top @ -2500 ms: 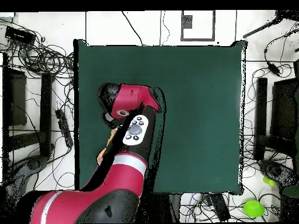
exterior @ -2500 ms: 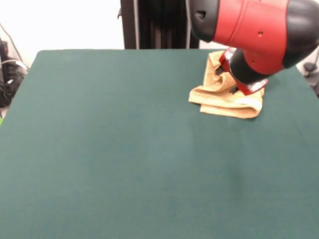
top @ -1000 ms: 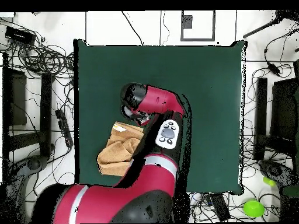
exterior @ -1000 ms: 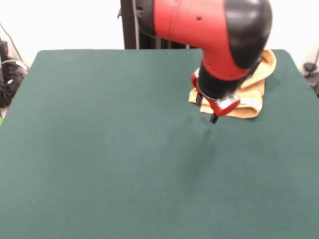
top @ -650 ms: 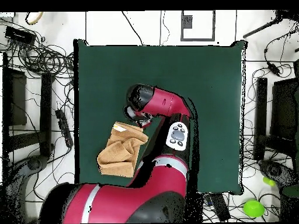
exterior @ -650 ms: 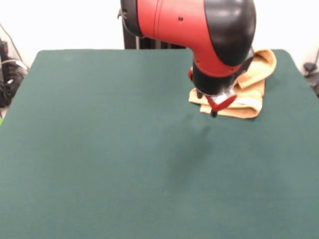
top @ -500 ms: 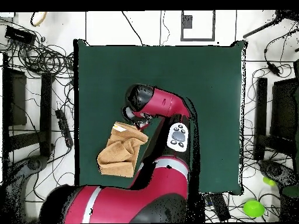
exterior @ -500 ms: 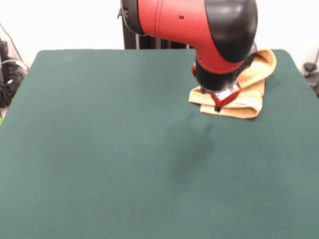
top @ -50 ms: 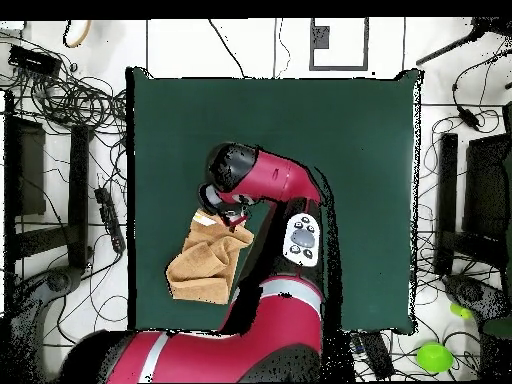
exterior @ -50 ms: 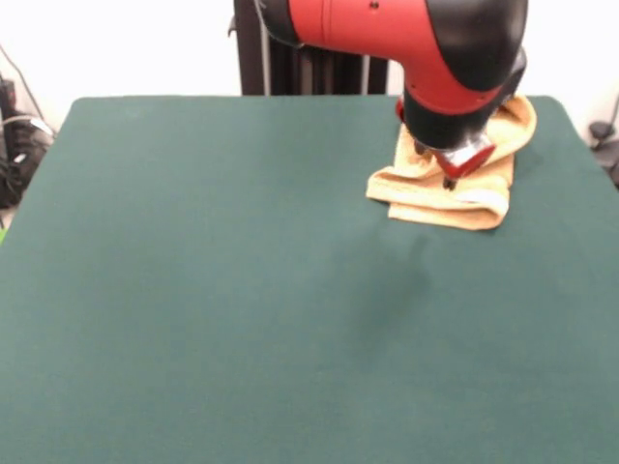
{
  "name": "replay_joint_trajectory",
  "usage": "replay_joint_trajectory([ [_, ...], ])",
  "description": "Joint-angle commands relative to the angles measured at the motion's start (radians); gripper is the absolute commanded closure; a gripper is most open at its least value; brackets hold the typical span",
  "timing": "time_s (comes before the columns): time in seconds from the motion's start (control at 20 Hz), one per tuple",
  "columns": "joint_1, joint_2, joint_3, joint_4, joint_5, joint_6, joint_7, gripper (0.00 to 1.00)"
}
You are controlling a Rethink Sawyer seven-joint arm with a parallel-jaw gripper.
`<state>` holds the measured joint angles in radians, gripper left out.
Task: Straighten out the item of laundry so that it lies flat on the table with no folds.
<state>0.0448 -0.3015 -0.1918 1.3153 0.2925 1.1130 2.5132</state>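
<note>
From the front, the towel [exterior @ -50 ms: 447, 189] lies bunched and folded near the table's [exterior @ -50 ms: 213, 290] far right corner. The gripper [exterior @ -50 ms: 448, 174] hangs right over its middle; the jaws stand wide open.

From overhead, the towel [top @ -50 ms: 203, 264] sits crumpled by the table's [top @ -50 ms: 350, 150] left edge, the gripper [top @ -50 ms: 222, 212] over its upper end.

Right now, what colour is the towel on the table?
Orange-tan, with a paler band along its near edge; the towel shows best in the front view.
</note>
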Motion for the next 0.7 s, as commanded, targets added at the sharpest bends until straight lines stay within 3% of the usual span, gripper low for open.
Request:
replay_joint_trajectory([
  [0.05,0.023,0.029,0.14,0.114,-0.05,0.005,-0.052,0.0],
  [0.7,0.012,0.049,0.158,0.182,-0.116,-0.104,-0.067,0.0],
])
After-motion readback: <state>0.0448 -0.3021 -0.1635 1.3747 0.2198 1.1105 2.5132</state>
